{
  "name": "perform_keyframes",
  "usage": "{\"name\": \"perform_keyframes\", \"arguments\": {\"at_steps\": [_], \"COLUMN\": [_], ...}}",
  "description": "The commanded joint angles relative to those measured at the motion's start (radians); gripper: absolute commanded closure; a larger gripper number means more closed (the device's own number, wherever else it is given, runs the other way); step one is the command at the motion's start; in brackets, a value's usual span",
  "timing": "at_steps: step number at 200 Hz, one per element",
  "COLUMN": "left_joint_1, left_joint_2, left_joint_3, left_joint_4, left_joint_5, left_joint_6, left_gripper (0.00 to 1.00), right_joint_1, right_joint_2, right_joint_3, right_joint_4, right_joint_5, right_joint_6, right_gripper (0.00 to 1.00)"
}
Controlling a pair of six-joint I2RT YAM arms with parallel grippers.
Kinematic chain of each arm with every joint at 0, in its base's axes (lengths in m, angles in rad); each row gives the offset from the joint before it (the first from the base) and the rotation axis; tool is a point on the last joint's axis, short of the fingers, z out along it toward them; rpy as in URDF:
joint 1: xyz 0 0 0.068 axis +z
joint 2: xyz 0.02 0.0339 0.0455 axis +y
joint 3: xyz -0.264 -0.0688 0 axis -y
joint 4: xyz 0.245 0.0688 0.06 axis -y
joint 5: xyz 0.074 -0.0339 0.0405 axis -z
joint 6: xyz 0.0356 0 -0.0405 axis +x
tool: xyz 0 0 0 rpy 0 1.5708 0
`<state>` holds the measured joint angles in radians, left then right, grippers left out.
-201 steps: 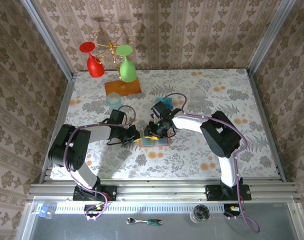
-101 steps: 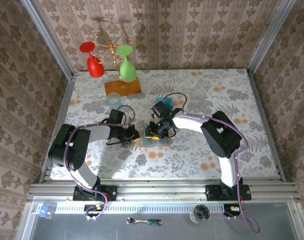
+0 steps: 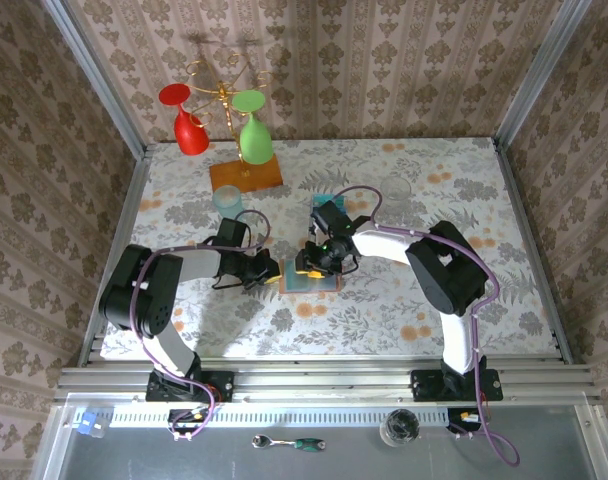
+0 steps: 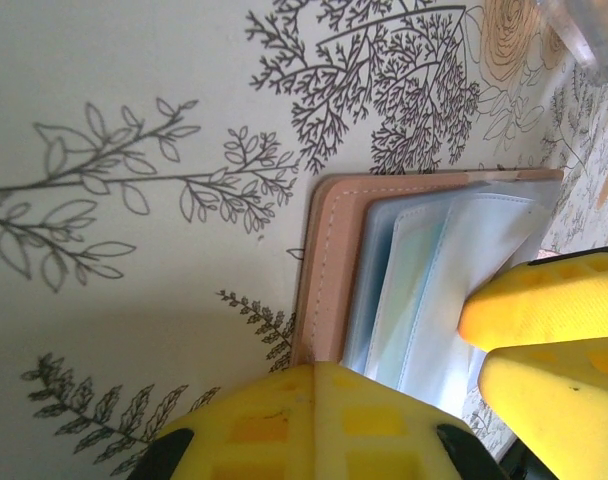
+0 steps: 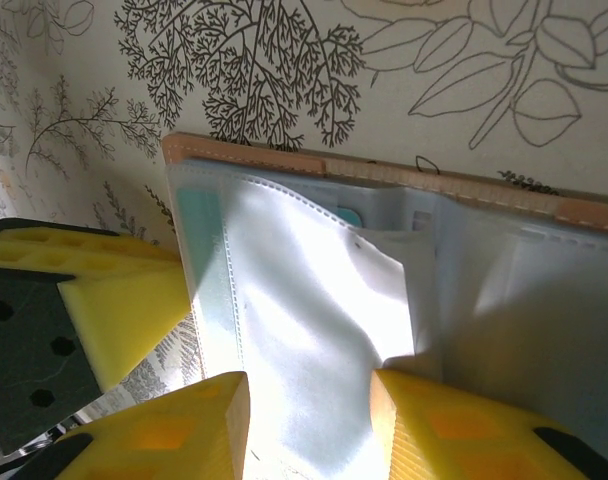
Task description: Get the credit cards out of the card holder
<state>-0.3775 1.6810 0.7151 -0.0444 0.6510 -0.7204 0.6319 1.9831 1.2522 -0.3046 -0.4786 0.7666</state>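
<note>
Two hands: both low over the surface (image 4: 134, 230), their tips nearly meeting above the opened card holder (image 4: 327, 260), which lies flat right under them.
Left hand (image 3: 269, 271): its yellow tip sits on the holder's tan edge and seems to pin it. Its jaws are closed.
Right hand (image 5: 309, 385): jaws parted, nothing pinched. Its two yellow fingers (image 5: 184, 425) stand on either side of a clear sleeve flap (image 5: 314, 300).
Step in hand: the holder looks opened and the job now is to find a card's edge. No card looks free of the holder yet.
Next move: likely calls for closing on a card's stiff edge rather than the limp film. The card would then be drawn out along its pocket, with the left hand holding the leather down. The slick film could bunch, or the whole holder could lift.
Holder material: tan-pink leather with a stitched, rounded rim and blue-grey lining; soft and flat.
Sleeves: thin clear plastic with sewn seams, glaring and floppy.
Credit cards (image 5: 197, 225): a teal strip shows through the film just past the right hand's fingertips, toward the left hand. It is thin, stiff and rectangular; I cannot tell any others apart.
Surface finish: matte, printed with leaves and flowers.
Farther off: well beyond both hands stand a pale cup (image 3: 227, 198), a clear glass (image 3: 395, 188) and an orange wooden base (image 3: 246, 176). The base carries a gold wire rack (image 3: 224, 85) hung with a red glass (image 3: 189, 125) and a green glass (image 3: 254, 135).
</note>
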Motion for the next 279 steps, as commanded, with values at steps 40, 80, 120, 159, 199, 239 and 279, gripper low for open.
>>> {"name": "perform_keyframes", "arguments": {"at_steps": [40,80,120,159,199,239,279], "left_joint_1": [0.012,-0.003,-0.053,-0.072,-0.073,-0.072,-0.072], "left_joint_2": [-0.050,-0.096,-0.081,-0.037,-0.008,0.017,0.026], "left_joint_3": [0.055,0.076,0.084,0.067,0.046,0.044,0.047], "left_joint_4": [-0.116,-0.110,-0.050,0.028,0.067,0.082,0.076], "left_joint_5": [-0.059,-0.049,-0.032,-0.014,-0.015,0.014,0.013], "left_joint_6": [0.036,-0.001,-0.061,-0.101,-0.128,-0.133,-0.134], "left_gripper": [1.00,1.00,0.93,0.83,0.80,0.79,0.77], "right_joint_1": [-0.024,-0.035,-0.049,-0.055,-0.057,-0.057,-0.057], "right_joint_2": [-0.019,-0.009,-0.008,-0.002,0.000,0.000,0.000], "right_joint_3": [-0.063,-0.098,-0.129,-0.143,-0.145,-0.148,-0.148], "right_joint_4": [0.083,0.143,0.179,0.201,0.207,0.211,0.212], "right_joint_5": [-0.077,-0.108,-0.129,-0.144,-0.148,-0.149,-0.150], "right_joint_6": [0.023,0.031,0.032,0.040,0.042,0.045,0.047], "right_gripper": [0.63,0.63,0.63,0.63,0.63,0.63,0.63]}}
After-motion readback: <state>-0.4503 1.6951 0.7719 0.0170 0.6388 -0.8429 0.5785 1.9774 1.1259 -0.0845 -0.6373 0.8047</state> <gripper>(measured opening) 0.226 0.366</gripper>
